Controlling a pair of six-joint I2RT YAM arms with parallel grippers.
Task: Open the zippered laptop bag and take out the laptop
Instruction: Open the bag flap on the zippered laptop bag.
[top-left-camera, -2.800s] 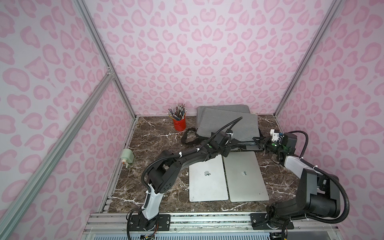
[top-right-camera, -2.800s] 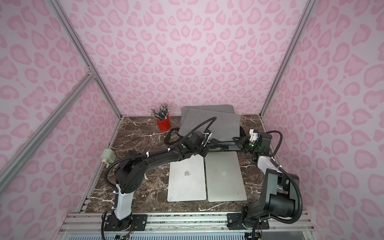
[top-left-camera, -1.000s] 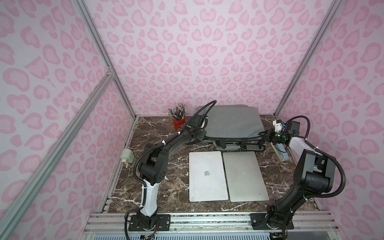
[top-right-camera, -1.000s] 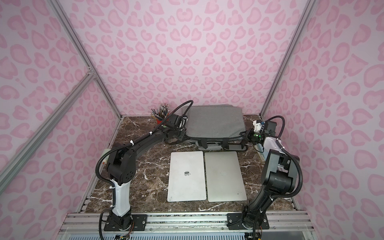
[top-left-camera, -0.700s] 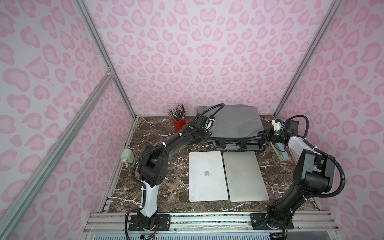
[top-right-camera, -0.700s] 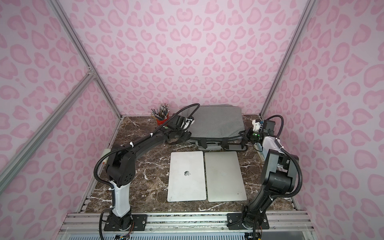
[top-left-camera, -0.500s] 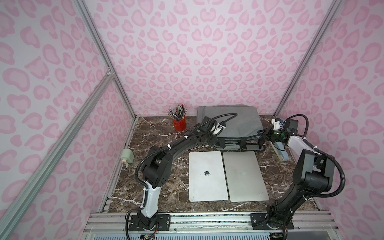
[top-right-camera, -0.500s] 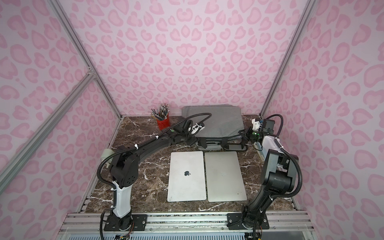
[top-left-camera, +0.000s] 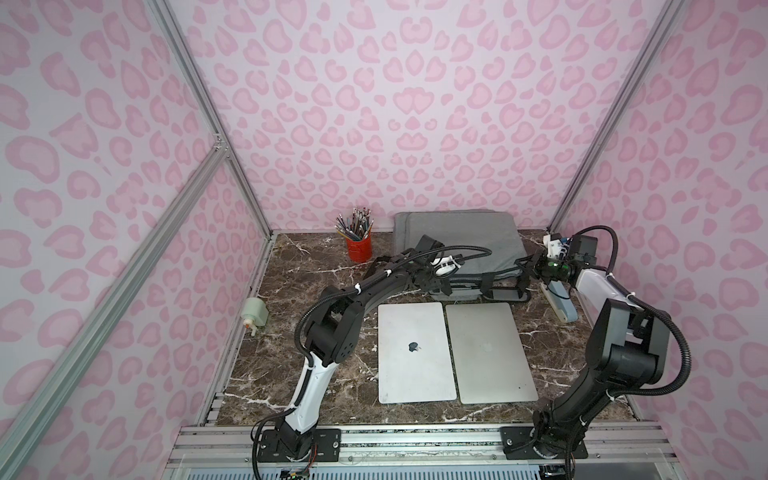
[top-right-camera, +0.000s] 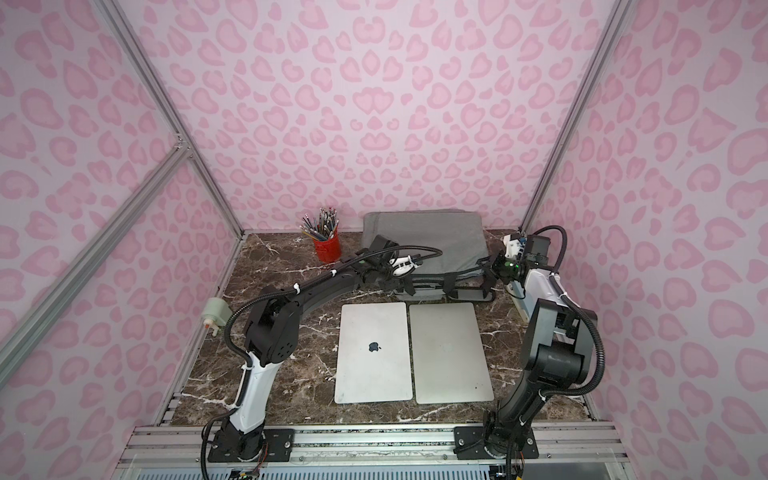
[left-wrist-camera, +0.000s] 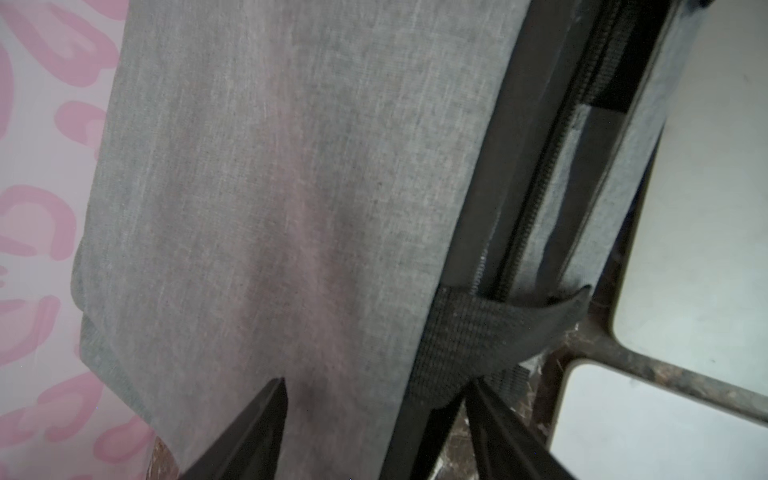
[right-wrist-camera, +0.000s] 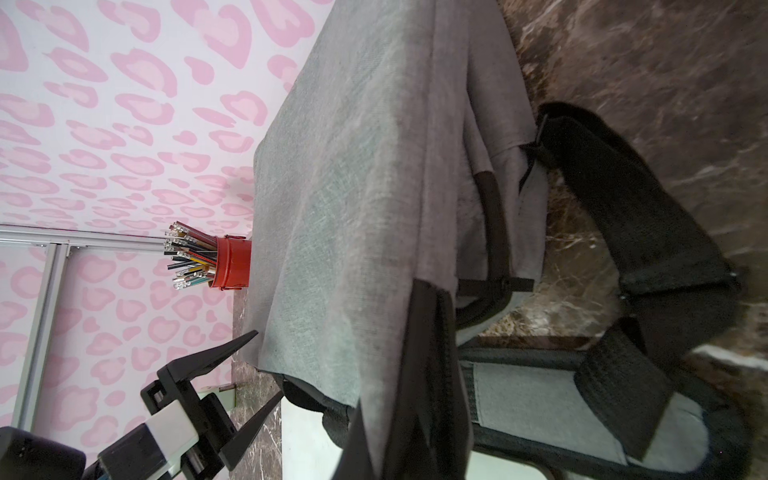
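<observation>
The laptop bag (top-left-camera: 456, 237) is heathered grey with black straps (right-wrist-camera: 631, 232) and a black zipper (left-wrist-camera: 536, 195). Two laptops (top-left-camera: 415, 353) are silver. The cup (top-left-camera: 358, 248) is red, holding many-coloured pencils. The worktop (top-left-camera: 291, 332) is dark brown marble with white veins. The walls (top-left-camera: 395, 104) are pale lilac with pink leopard spots.

top views: high, front, whole cell | wrists: close on grey bag (left-wrist-camera: 291, 187), perhaps overlapping

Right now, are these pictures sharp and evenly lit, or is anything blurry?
In both top views, light is soft and even, and the two silver closed laptops look crisp. In the left wrist view, the grey fabric laptop bag looks soft and hazy. In the right wrist view, the red pencil cup is sharp.
</observation>
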